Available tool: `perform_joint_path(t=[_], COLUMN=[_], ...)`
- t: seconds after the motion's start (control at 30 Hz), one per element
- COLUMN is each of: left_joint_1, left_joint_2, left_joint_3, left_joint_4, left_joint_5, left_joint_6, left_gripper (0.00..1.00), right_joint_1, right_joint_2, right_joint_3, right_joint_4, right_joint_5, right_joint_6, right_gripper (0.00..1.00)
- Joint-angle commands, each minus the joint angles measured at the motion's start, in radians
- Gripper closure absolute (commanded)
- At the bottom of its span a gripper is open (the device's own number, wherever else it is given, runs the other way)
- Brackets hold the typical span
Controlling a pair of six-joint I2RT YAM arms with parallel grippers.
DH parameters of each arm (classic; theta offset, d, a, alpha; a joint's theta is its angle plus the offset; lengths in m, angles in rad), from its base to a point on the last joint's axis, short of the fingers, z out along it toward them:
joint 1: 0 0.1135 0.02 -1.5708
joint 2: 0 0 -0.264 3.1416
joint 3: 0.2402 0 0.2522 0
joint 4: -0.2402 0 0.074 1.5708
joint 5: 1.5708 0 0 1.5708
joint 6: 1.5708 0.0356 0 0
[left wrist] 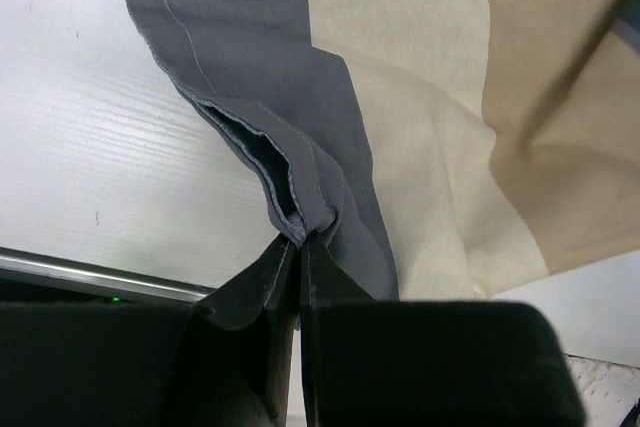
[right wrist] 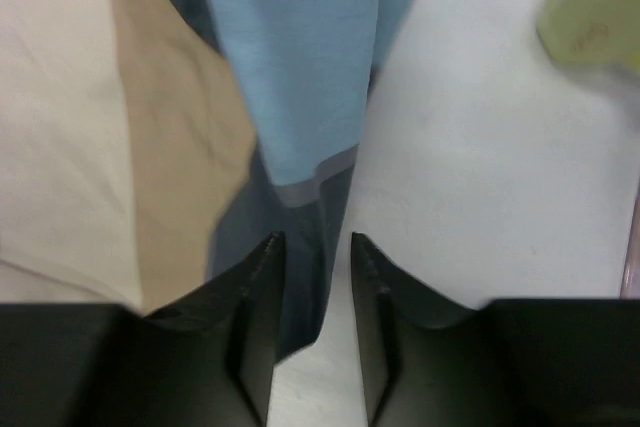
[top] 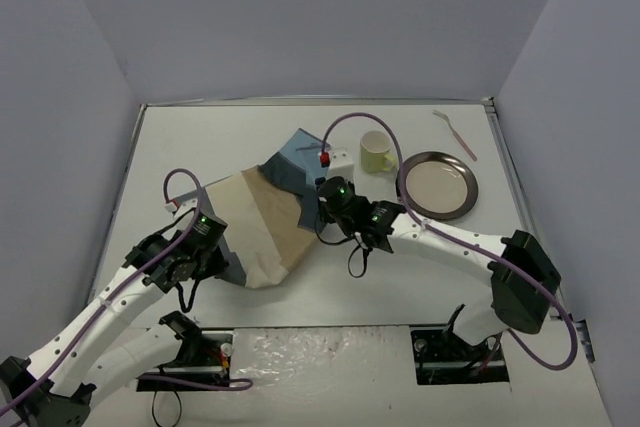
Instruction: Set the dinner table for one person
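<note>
Striped cloth of the placemat [top: 265, 227] is laid diagonally across the white counter [top: 220, 142], grey hem clenched by the left claw [left wrist: 300, 239], blue end straddled by the released right claw [right wrist: 313, 239].

The far left of the counter [top: 200, 142] lies open for a pass. The rumpled placemat [top: 262, 227] blocks the middle; the mug [top: 377, 153], plate [top: 438, 185] and pink utensil [top: 456, 135] crowd the far right.

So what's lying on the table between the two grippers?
The striped cloth placemat, rumpled on the dinner table, fills the stretch from the left gripper to the right gripper. The top view shows it best.
</note>
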Motion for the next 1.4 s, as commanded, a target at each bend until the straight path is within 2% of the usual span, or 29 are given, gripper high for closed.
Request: perform_joint_path(t=[0.0,0.17,0.33,0.47,0.67,0.93,1.37], left_joint_1=[0.001,0.001,0.000,0.001,0.001,0.001,0.001], left_joint_2=[0.028,0.043,0.045,0.045,0.022,0.003,-0.004], left_joint_3=[0.025,0.016,0.009,0.008,0.001,-0.006,-0.016], left_joint_4=[0.066,0.073,0.086,0.078,0.070,0.058,0.051], left_joint_5=[-0.007,0.001,0.003,-0.002,-0.007,-0.007,-0.009], left_joint_6=[0.031,0.040,0.043,0.041,0.035,0.022,0.013], left_gripper=[1.00,1.00,1.00,1.00,1.00,1.00,1.00], right_joint_1=[-0.038,-0.068,-0.133,-0.266,-0.379,-0.409,-0.432], right_joint_2=[-0.107,-0.239,-0.275,-0.172,0.035,0.252,0.401], right_joint_3=[-0.208,-0.280,-0.200,-0.131,-0.050,0.038,0.059], right_joint_4=[-0.114,-0.200,-0.191,-0.144,-0.038,0.082,0.165], right_joint_5=[-0.025,-0.045,-0.034,-0.092,-0.163,-0.168,-0.174], right_joint_6=[0.230,0.292,0.191,0.091,0.054,0.042,0.031], right_gripper=[0.51,0.36,0.30,0.30,0.27,0.29,0.31])
